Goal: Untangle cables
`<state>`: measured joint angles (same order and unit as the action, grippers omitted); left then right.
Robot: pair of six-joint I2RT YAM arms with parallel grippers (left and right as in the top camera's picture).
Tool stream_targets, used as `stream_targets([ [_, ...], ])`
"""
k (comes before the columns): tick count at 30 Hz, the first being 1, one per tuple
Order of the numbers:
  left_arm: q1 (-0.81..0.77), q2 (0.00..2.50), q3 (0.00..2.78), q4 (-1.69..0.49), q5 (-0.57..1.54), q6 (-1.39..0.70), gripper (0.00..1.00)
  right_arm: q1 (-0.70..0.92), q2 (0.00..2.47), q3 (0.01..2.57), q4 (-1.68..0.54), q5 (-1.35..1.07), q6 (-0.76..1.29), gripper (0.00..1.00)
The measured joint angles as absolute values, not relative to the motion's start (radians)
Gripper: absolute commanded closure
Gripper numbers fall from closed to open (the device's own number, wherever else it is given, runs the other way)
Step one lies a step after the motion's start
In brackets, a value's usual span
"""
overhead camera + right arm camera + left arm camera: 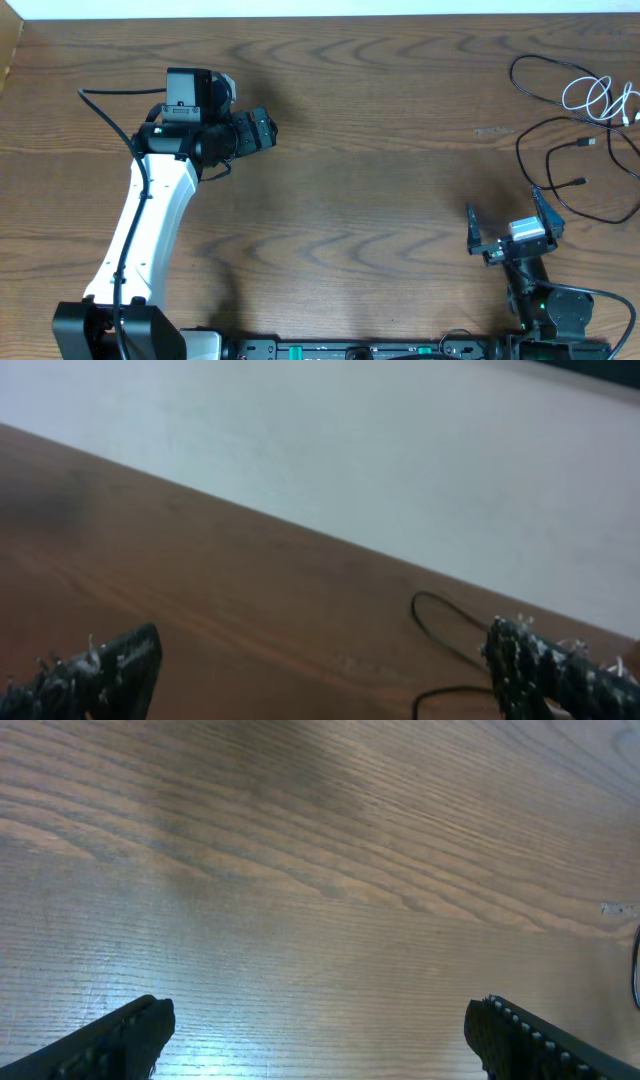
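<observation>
The cables lie at the far right of the table in the overhead view. A white cable (596, 97) sits coiled in small loops. One black cable (548, 88) loops around it, and another black cable (577, 167) lies in wide loops below. My right gripper (508, 222) is open and empty, just below and left of the black loops. The right wrist view shows its jaws (322, 650) wide apart and a black cable loop (437, 626) ahead. My left gripper (266, 128) is far from the cables at the upper left, and its jaws (320, 1025) are open over bare wood.
The wooden table (380, 180) ends at a white edge along the back. A thick black cable (110, 100) fixed to the left arm arcs out at the far left. A thin dark arc (636, 970) shows at the right edge of the left wrist view.
</observation>
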<state>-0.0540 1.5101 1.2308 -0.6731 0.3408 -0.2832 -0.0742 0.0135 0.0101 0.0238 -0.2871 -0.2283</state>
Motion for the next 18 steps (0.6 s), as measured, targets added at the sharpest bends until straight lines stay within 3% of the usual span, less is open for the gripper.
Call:
stream_targets([
  [18,-0.054,1.510,1.231,-0.673,0.341,-0.283,0.02,-0.074,0.012,0.007,-0.049,-0.268,-0.183,0.01],
])
